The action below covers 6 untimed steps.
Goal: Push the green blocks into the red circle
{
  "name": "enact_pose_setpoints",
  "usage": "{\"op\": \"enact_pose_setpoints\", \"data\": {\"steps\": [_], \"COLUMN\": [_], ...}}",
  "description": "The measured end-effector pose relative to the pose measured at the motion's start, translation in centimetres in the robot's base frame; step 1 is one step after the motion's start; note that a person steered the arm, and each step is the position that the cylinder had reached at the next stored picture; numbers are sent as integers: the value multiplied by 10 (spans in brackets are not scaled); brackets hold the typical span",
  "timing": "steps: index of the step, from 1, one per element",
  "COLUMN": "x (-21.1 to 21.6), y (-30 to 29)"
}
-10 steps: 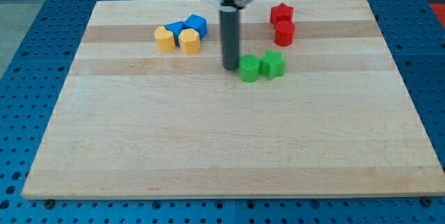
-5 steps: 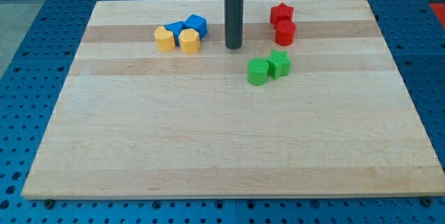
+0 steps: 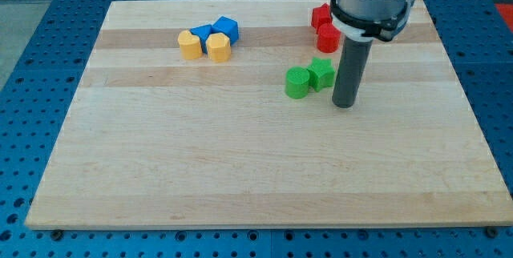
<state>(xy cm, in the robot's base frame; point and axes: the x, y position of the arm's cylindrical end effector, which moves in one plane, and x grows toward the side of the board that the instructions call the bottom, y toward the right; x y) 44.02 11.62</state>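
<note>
A green cylinder (image 3: 296,83) and a green star block (image 3: 321,74) sit side by side, touching, right of the board's middle toward the top. My tip (image 3: 344,104) stands just to the right of and slightly below the green star, a small gap apart. A red cylinder (image 3: 326,39) lies above the green blocks, partly hidden by the arm, with a red star (image 3: 320,15) above it.
Two yellow blocks (image 3: 189,45) (image 3: 218,47) and two blue blocks (image 3: 227,28) (image 3: 202,31) cluster at the top left. The wooden board (image 3: 240,162) lies on a blue perforated table. The arm's body hides part of the board's top right.
My tip has moved from the left of the green blocks, up past them, to their right and lower side. The green blocks shifted slightly right early on, then stayed still.
</note>
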Motion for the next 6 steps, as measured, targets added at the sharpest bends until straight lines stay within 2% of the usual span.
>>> {"op": "enact_pose_setpoints", "data": {"steps": [1,2,4,6], "x": [-27,-12,-9,15], "y": [9,-3,-9,-61]}}
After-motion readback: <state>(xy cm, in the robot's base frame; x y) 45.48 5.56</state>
